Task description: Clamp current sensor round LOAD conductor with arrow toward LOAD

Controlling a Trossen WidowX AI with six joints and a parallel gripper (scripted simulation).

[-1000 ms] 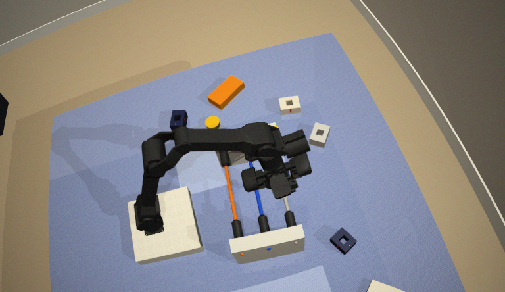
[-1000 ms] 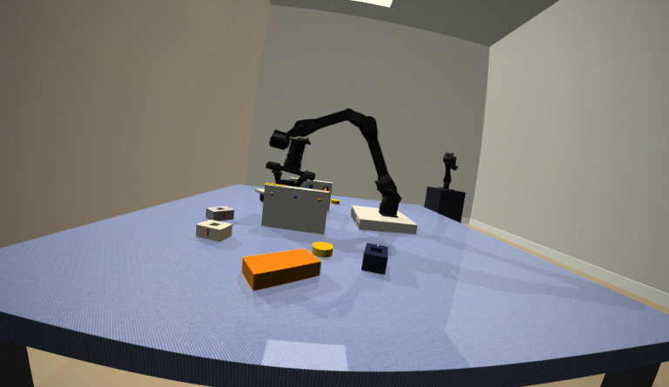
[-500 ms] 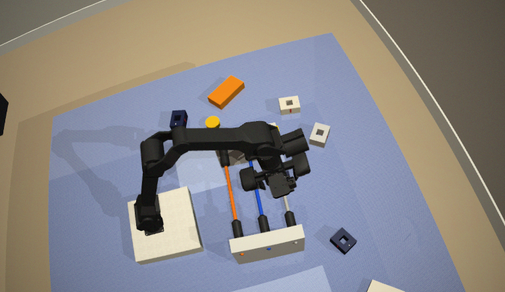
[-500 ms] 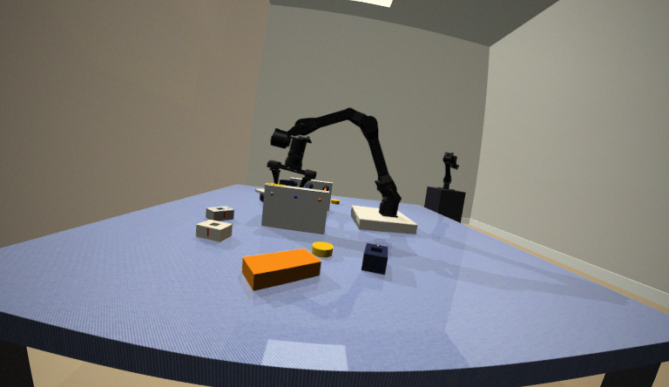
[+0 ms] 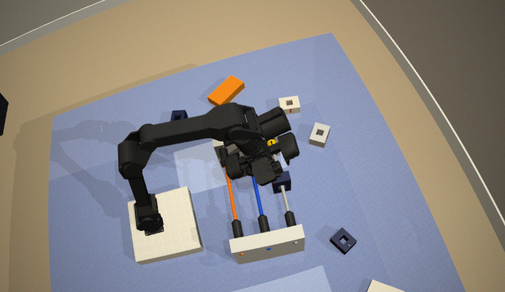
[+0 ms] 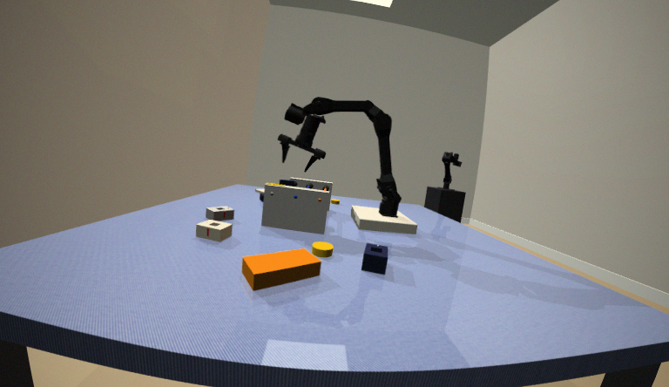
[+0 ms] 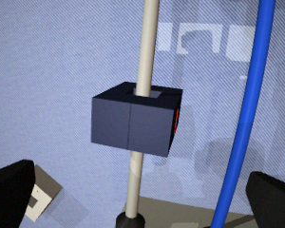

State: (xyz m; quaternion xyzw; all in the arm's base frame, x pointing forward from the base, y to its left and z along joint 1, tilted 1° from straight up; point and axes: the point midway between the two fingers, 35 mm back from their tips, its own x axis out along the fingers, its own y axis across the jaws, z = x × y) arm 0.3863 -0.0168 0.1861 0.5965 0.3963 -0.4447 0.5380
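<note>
The dark navy sensor (image 5: 281,183) (image 7: 133,123) sits around the pale conductor (image 5: 285,201) (image 7: 147,43), its halves together along a thin seam. A red mark (image 7: 176,122) shows edge-on on its side; which way an arrow points cannot be told. A yellow disc with a black arrow (image 5: 271,143) is at the far panel end of the pale conductor; no LOAD lettering is readable. My gripper (image 5: 265,170) (image 6: 294,166) (image 7: 145,179) is wide open and empty, above the conductors and apart from the sensor.
Blue (image 5: 257,195) (image 7: 249,114) and orange (image 5: 231,195) conductors run alongside, between a near panel (image 5: 265,237) and a far panel (image 6: 295,213). White blocks (image 5: 319,135) (image 5: 289,104), dark blocks (image 5: 343,240) (image 6: 375,259), an orange box (image 5: 225,89) (image 6: 280,267) and a yellow disc (image 6: 322,249) stand around.
</note>
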